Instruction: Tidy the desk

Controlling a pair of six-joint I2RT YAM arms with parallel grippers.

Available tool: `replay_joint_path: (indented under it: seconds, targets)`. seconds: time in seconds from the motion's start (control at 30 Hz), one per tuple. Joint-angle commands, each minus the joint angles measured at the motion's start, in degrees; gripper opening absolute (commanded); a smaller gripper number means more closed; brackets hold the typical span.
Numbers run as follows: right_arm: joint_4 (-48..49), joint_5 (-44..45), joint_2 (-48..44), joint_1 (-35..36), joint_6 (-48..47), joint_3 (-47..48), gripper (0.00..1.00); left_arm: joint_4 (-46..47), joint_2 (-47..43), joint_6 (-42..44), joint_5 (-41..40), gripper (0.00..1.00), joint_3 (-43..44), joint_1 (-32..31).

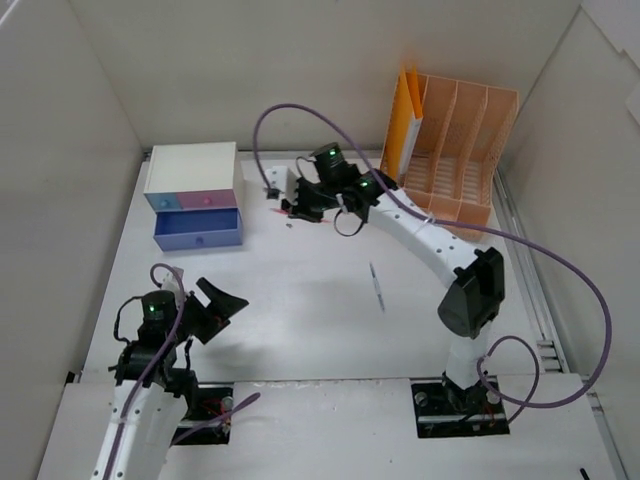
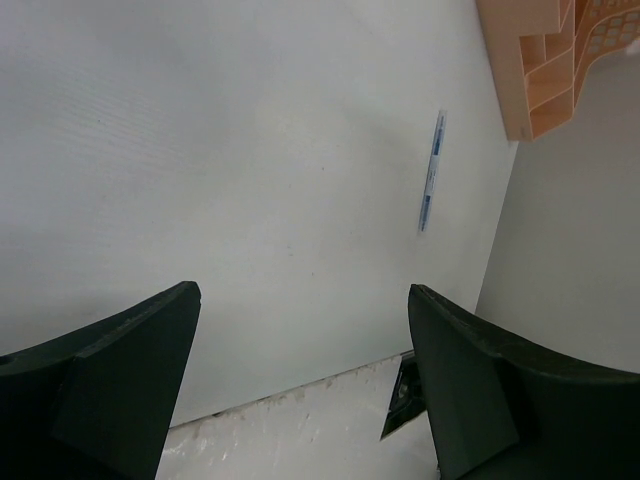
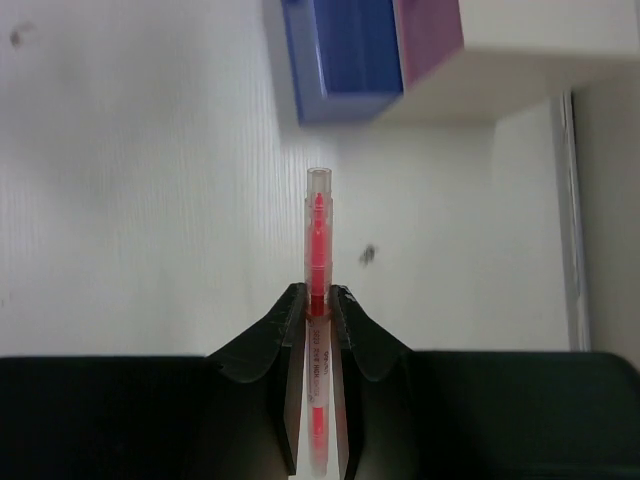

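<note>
The surface (image 1: 300, 320) is the broad white matte tabletop that fills the space between the tall white walls, with both arms bolted at its near edge. It looks rigid and fixed, nothing a gripper could take hold of, so organizing it likely means lifting the small things off it one at a time. The right gripper (image 3: 318, 300) reaches to the far middle, to the right of the drawer box (image 1: 192, 175), and is clenched on a red pen (image 3: 318, 240). The jaws pinch the barrel across its width, and the clear end juts forward past the fingertips. The pen looks light, stiff and smooth, so it should carry easily. Held at a single narrow spot, though, it could pivot or slide, and a hold near mid-barrel seems safest. The lowest blue drawer (image 1: 197, 228) stands pulled out, a probable home for it. A blue pen (image 1: 377, 287) lies flat mid-surface, well apart from both arms. It is low and thin, so it would need the fingers set straddling its barrel. The left gripper (image 2: 302, 295) hangs released, jaws wide, over bare surface at the near left. The peach file rack (image 1: 460, 150) stands at the far right corner with an orange folder (image 1: 402, 125) in it.
</note>
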Motion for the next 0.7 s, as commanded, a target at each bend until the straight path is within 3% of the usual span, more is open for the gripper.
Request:
replay_joint_path:
  seconds: [0.0,0.2,0.27,0.43,0.67]
  targets:
    - [3.4,-2.0,10.7,6.8,2.4,13.7,0.0,-3.7,-3.2,-1.4,-1.5,0.81,1.1,-0.1]
    - [12.1,4.7,27.6,15.6,8.3,39.4,0.0,-11.2,-9.9,-2.1,-3.6,0.81,1.0,-0.1]
    - [15.5,5.2,30.6,17.2,7.5,43.2,0.0,-12.6,-11.6,-2.2,-4.1,0.81,1.2,-0.1]
    - [40.2,8.5,32.6,18.2,9.7,35.9,0.0,-16.9,-12.9,-1.6,-5.3,0.81,2.7,-0.1]
    - [52.9,11.8,37.6,18.0,9.4,35.5,0.0,-18.3,-9.0,1.7,-6.6,0.82,5.3,-0.1]
